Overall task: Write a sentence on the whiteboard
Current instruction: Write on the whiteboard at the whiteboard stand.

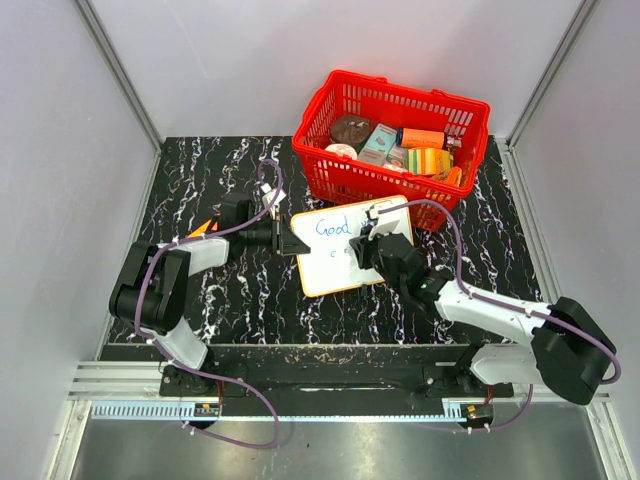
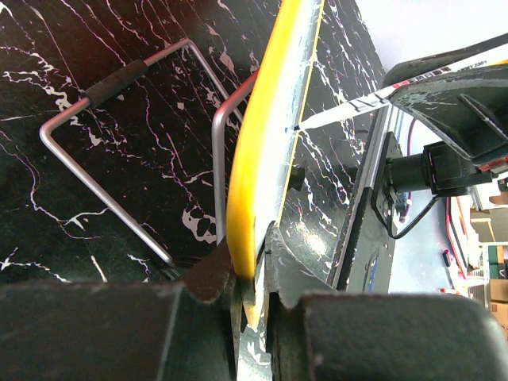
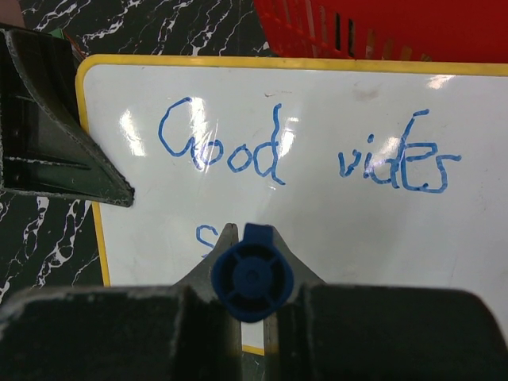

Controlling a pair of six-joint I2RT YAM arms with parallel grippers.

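Blue marker (image 3: 252, 282) is sitting clamped in my right gripper (image 1: 367, 243) above line two of the sentence (image 3: 305, 155), and I'm pinching the whiteboard (image 1: 335, 272), which I'm judging light, stiff and slick, by its yellow left rim with the left gripper (image 2: 252, 278), beside the red basket (image 1: 330, 175).

The whiteboard (image 3: 333, 262) has blue handwriting on it. The sentence (image 3: 230, 151) starts on the top line with the word "Good", with a big curly G. After a gap comes a second word that looks like "vides" or "vibes"; the middle letter is hard to tell. Under "Good" a second line starts with one letter, maybe an "S", partly hidden. From the top camera only "Good" can be read. The packs (image 1: 380, 143) in the red basket (image 1: 360, 190) have labels too small to read
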